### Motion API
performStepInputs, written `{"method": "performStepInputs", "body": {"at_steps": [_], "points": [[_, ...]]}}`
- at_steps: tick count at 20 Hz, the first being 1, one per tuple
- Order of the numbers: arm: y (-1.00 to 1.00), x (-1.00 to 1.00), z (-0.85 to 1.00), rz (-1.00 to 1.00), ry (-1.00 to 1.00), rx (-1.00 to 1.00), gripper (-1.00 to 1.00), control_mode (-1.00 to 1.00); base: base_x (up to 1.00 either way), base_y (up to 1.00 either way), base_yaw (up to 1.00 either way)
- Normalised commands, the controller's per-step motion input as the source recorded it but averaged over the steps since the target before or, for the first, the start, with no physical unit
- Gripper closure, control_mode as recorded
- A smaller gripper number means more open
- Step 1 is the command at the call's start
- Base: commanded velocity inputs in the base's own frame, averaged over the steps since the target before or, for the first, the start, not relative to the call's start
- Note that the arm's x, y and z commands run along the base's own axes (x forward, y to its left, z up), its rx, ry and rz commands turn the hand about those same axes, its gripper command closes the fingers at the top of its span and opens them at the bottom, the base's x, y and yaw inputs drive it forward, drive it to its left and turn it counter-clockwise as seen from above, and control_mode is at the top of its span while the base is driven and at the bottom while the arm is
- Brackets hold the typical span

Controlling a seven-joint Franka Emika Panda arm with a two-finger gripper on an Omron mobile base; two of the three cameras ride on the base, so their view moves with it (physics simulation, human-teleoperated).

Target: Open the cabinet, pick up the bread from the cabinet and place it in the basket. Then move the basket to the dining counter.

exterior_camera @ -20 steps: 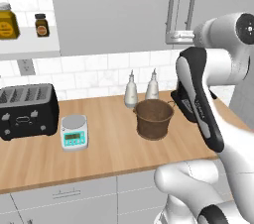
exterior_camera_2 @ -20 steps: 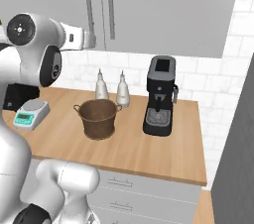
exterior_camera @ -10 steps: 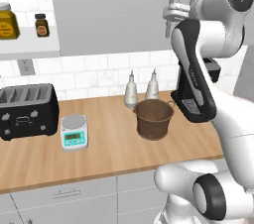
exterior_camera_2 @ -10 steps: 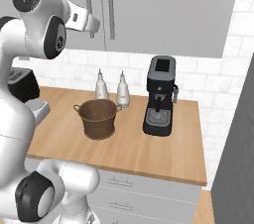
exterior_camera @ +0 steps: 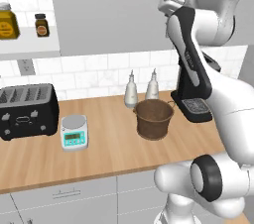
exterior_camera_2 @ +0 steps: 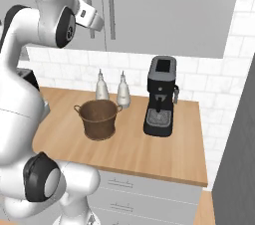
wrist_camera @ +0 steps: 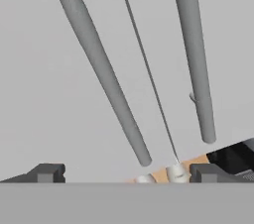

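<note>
The cabinet (exterior_camera: 114, 10) is shut, its two long silver bar handles (wrist_camera: 104, 79) standing either side of the door seam. My gripper (wrist_camera: 126, 173) is open, raised close in front of the handles and touching neither; it appears high up by the doors (exterior_camera_2: 98, 22) and by the handles (exterior_camera: 167, 6). The round brown woven basket (exterior_camera: 155, 119) stands empty on the wood worktop, below the gripper (exterior_camera_2: 99, 118). The bread is hidden and the dining counter is out of view.
Two pale bottles (exterior_camera: 131, 89) stand behind the basket. A black coffee machine (exterior_camera_2: 160, 97) is to its right, a small scale (exterior_camera: 74, 131) and a black toaster (exterior_camera: 27, 111) to its left. Jars (exterior_camera: 42, 25) sit on a wall shelf.
The arm has swung upward from beside the basket, and the hand has risen to the cabinet handles. The gripper has stayed open. The basket has not moved.
</note>
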Motion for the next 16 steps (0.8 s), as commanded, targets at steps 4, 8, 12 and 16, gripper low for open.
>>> {"method": "performStepInputs", "body": {"at_steps": [4,8,12,16], "points": [[0.01,0.39,-0.18,0.0,-0.01,0.05,-1.0,-1.0,0.0,0.0,0.0],[0.0,0.54,-0.16,-0.01,-0.02,0.04,-1.0,-1.0,0.0,0.0,0.0],[0.0,0.7,-0.02,-0.01,-0.01,0.04,-1.0,-1.0,0.0,0.0,0.0],[0.0,0.46,0.0,0.0,-0.05,0.06,-1.0,-1.0,0.0,0.0,0.0]]}}
